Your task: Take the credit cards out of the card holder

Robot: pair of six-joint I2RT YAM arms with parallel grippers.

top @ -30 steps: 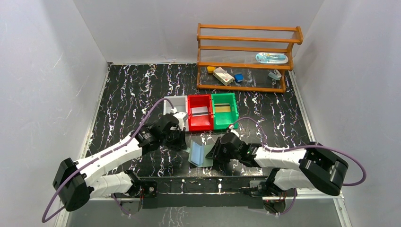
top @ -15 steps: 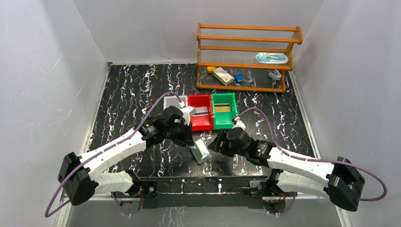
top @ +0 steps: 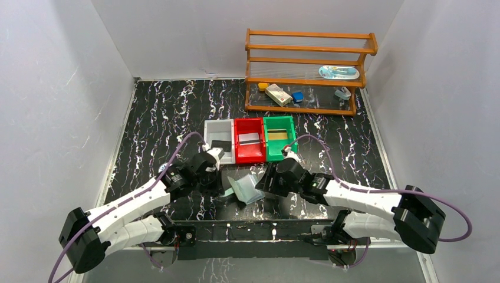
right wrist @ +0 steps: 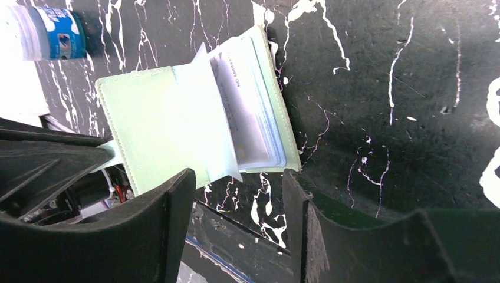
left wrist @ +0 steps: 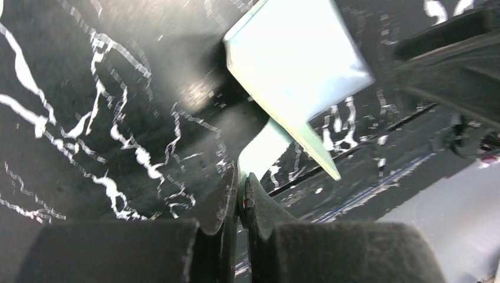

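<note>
The left gripper point(left wrist: 240, 184) is closed tight, its two fingers pinching the small pale tab point(left wrist: 263, 147) of the card holder point(left wrist: 295, 59). The holder stands half open just ahead of the fingertips, one cover raised off the black marbled table point(top: 159, 118).

The right gripper point(right wrist: 237, 191) faces it from the other side with its jaws well apart and nothing held between them. The holder's near edge lies just ahead of the gap; whether either fingertip touches it cannot be told.

In front of this gripper the clear pockets fan open with the credit cards point(right wrist: 250, 112) inside. The top, pale one carries a line of small print along its edge, too small to read. Past the holder, a blue label point(right wrist: 56, 26) on a white part shows white lettering, blurred.

Farther ahead of both grippers stand a white bin point(top: 207, 131), a red bin point(top: 237, 144) and a green bin point(top: 267, 144) side by side. A silver-grey card point(top: 249, 139) lies in the red one and a gold card point(top: 279, 135) in the green.
</note>
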